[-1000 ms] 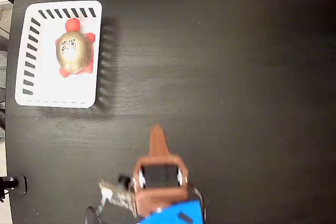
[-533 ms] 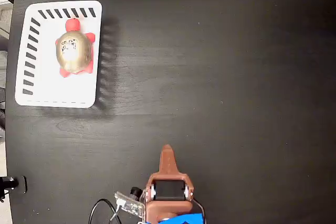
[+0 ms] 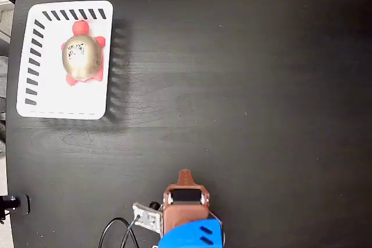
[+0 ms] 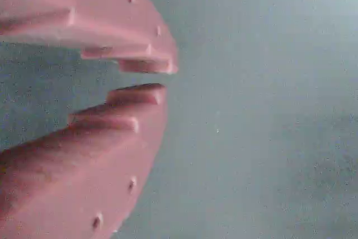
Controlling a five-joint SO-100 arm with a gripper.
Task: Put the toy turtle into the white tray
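The toy turtle [image 3: 83, 56] lies inside the white tray [image 3: 35, 94], which sits at the far left corner of the black table [image 3: 244, 74] in the fixed view. It rests in the upper half of the tray, red head toward the slotted top wall, shell up with its small white sticker showing; the sticker's pattern is too small to read. One red foot touches or nearly touches the tray's right wall.

The gripper [image 3: 185, 173] is well apart from the tray, near the table's bottom edge. From above only its brown tip and body show, with the blue arm [image 3: 192, 236] behind it cut off by the picture's lower edge (so the jaws cannot be judged there). A small circuit board with a black cable [image 3: 116, 230] hangs at its left side.

In the wrist view the two pinkish fingers [image 4: 128, 99] fill the left side, blurred, nearly closed with a thin gap between the tips and nothing held. Beyond them is only hazy grey surface.
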